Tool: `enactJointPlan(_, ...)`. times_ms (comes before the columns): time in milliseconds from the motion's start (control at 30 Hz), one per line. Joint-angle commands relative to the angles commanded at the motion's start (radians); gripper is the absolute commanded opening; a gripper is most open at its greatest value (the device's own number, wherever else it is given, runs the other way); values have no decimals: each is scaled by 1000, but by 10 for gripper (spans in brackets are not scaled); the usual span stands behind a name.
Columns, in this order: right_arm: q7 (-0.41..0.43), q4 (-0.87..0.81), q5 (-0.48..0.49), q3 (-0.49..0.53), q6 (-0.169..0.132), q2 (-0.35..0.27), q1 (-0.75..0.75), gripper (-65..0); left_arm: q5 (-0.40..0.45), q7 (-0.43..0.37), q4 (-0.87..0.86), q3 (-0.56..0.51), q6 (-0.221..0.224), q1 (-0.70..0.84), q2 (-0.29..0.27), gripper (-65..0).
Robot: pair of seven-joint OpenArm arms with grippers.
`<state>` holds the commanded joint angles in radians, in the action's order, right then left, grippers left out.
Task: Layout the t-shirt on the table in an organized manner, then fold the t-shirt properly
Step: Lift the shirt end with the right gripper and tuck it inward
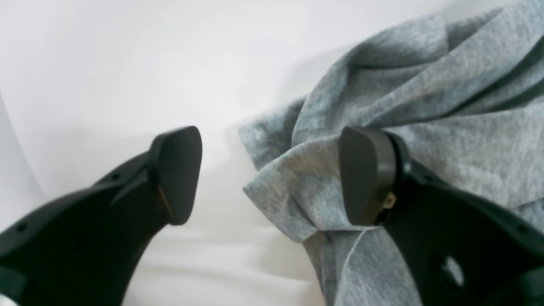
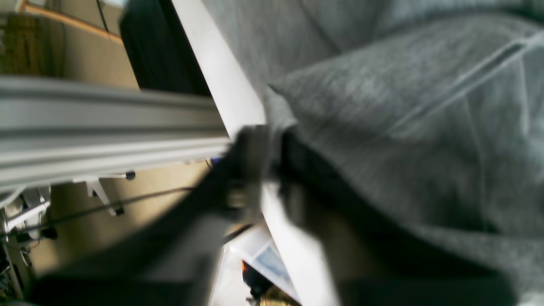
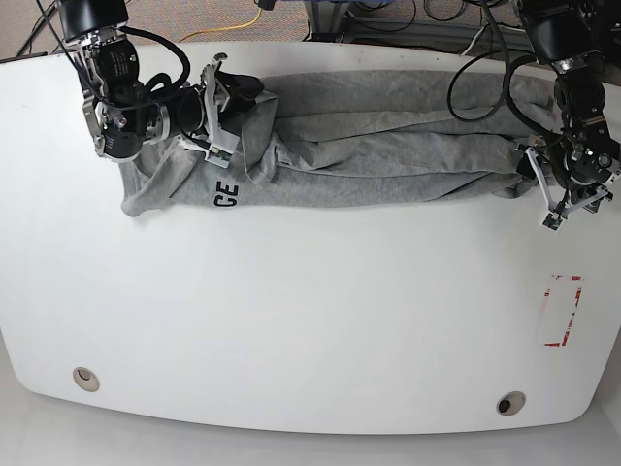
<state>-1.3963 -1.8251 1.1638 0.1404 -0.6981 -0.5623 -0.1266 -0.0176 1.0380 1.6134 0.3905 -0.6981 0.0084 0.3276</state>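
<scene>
The heather-grey t-shirt (image 3: 388, 146) lies bunched in a long wrinkled band across the far part of the white table (image 3: 310, 320), with dark letters "GE" showing near its left end. My right gripper (image 3: 236, 97) is at that left end, and in the blurred right wrist view the gripper (image 2: 272, 170) looks shut on a fold of the t-shirt (image 2: 403, 127). At the right end my left gripper (image 3: 561, 204) stands open. In the left wrist view the gripper (image 1: 272, 176) straddles a folded corner of the t-shirt (image 1: 293, 191), with one finger (image 1: 365, 176) over the cloth.
A red tape rectangle (image 3: 563, 311) marks the table at the right. Two round grommet holes (image 3: 85, 378) (image 3: 510, 402) sit near the front edge. Cables (image 3: 243, 19) run behind the far edge. An aluminium rail (image 2: 106, 114) shows beyond the table edge (image 2: 221, 72).
</scene>
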Motion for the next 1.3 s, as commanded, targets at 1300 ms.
enactJointPlan(1300,0,166,-95,-14,0,224,183,-160,0,-2,-34,-2,0,-9,0,-192)
